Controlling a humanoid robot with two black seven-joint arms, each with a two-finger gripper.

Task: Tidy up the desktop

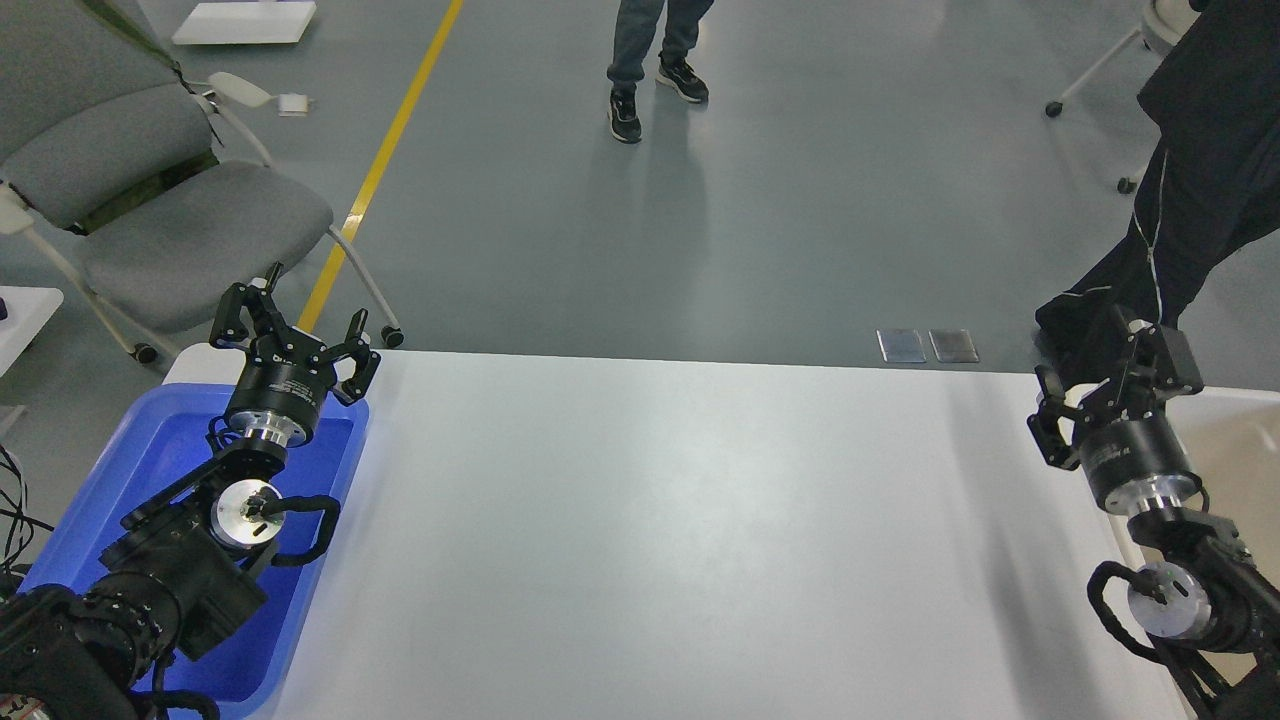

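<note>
The desktop (pixel 680 520) is a wide white tabletop with rounded corners, and nothing lies on its bare surface. My left gripper (pixel 292 327) is open and empty, held above the far end of the blue tray (pixel 120 470) at the desktop's left edge. My right gripper (pixel 1105 385) is open and empty, held above the desktop's far right corner, next to the beige bin (pixel 1225 440).
A grey chair (pixel 150 190) stands behind the far left corner. One person stands far back at the centre (pixel 640 60). Another in dark clothes (pixel 1190 200) stands close behind the far right corner, just beyond my right gripper.
</note>
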